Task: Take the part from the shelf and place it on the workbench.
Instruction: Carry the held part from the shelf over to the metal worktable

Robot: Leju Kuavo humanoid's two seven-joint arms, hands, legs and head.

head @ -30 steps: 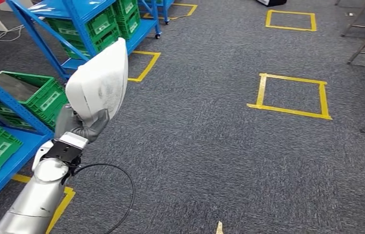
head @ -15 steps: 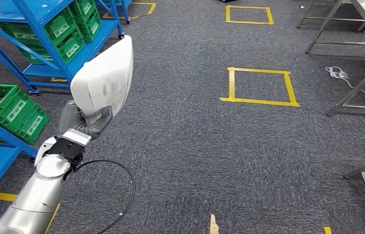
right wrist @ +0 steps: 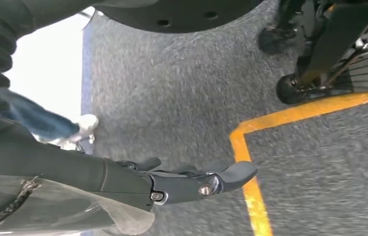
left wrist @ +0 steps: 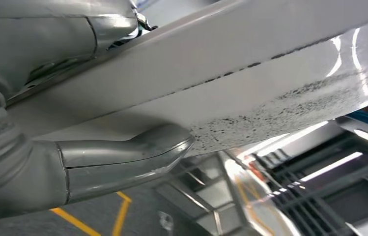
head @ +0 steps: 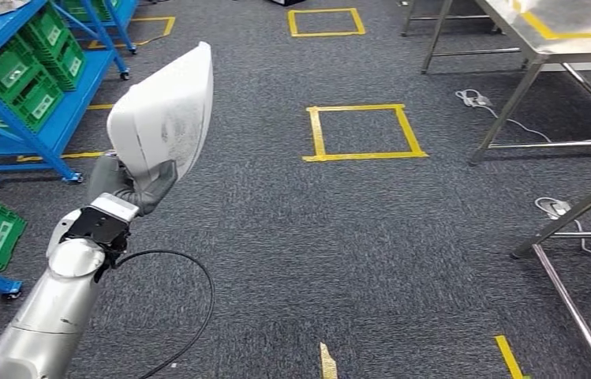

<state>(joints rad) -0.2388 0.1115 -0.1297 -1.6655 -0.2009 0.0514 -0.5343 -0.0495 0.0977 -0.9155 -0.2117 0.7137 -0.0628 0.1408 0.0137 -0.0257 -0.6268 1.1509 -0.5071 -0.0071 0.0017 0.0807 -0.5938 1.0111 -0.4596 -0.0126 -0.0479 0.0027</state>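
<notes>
The left hand (head: 130, 185) grips the white part (head: 164, 118) upright at ten o'clock; the right hand (right wrist: 172, 184) hangs empty, fingers (right wrist: 231, 174) loosely extended.

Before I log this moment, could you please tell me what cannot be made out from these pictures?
- Head view: the white part hides most of the left hand, so its finger placement is unclear.
- Head view: the workbench is cut off by the top and right edges.
- Left wrist view: the part fills the frame, its full shape cut off by the edges.
- Right wrist view: the right hand holds nothing; the floor is blurred.
</notes>
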